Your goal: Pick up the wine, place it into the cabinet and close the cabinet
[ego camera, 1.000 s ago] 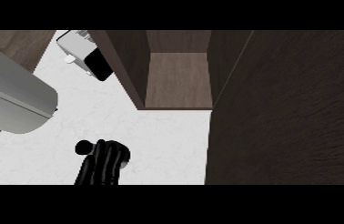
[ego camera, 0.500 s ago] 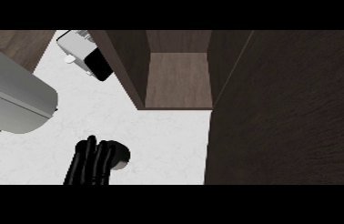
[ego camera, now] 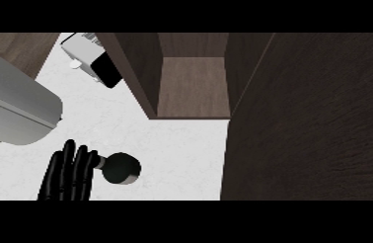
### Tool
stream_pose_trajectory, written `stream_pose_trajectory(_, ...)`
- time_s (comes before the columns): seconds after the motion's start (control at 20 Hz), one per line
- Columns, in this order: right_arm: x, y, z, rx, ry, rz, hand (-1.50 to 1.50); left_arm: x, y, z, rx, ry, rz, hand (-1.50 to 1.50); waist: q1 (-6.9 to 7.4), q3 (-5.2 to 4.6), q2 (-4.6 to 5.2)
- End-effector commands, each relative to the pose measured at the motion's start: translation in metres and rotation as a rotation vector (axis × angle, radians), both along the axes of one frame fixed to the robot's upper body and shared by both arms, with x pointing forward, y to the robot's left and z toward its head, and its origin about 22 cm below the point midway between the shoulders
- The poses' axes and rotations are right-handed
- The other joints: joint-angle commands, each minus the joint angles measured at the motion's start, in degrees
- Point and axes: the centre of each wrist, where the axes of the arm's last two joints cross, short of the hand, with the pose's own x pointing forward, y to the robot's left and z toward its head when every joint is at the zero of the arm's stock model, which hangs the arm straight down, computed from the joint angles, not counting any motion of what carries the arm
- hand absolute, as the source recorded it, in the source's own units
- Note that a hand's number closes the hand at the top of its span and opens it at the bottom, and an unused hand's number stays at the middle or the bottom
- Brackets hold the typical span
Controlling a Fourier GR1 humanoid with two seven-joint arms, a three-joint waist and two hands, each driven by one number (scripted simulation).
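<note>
Wine [ego camera: 120, 169]: dark bottle seen from almost straight above, upright on the white counter [ego camera: 182, 143], low and left in the head view, well short of the cabinet [ego camera: 193, 84]. Probably glass, so stiff, smooth, breakable, and fairly heavy if full; top-heavy once lifted by the neck. Best taken round the body below the shoulder, fingers and thumb wrapped from opposite sides, kept upright on the way. Neck visible from this angle, pointing left toward the hand.

Left hand [ego camera: 69, 175] just beside the bottle, on its left, fingers straight and close together, pointing up the frame, not curled round anything. Touching the bottle or only next to it: cannot tell. Nothing held yet. Right hand not in sight.

Cabinet ahead and to the right of the bottle, open, its wooden floor bare in the part that shows, dark side walls on either flank. Large dark panel [ego camera: 299, 123] filling the right side, likely the open door, to be swung shut last.

Grey rounded appliance [ego camera: 22, 113] at the left edge; small white and black device [ego camera: 94, 59] behind it.
</note>
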Motion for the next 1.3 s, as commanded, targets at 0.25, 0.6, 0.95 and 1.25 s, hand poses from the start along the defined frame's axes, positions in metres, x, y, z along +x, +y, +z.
stream_pose_trajectory(0.25,-0.022,-0.003,0.012,0.029,-0.037,-0.003,-1.50,0.000,0.046,0.014,-0.152,0.016,-0.030,-1.50,-0.02,-0.04,0.13)
stream_pose_trajectory(0.6,-0.034,-0.004,0.021,-0.002,-0.046,0.023,-1.50,0.020,0.064,-0.031,-0.201,0.103,-0.012,-1.50,-0.15,-0.02,0.12)
stream_pose_trajectory(0.95,-0.018,0.000,0.010,0.016,-0.041,0.026,-1.50,0.022,0.071,-0.066,-0.188,0.119,-0.044,-1.50,0.13,0.06,0.15)
stream_pose_trajectory(1.25,-0.018,-0.012,0.018,0.001,-0.038,0.020,-1.50,0.030,0.097,-0.099,-0.156,0.094,0.028,-1.50,0.03,0.07,0.17)
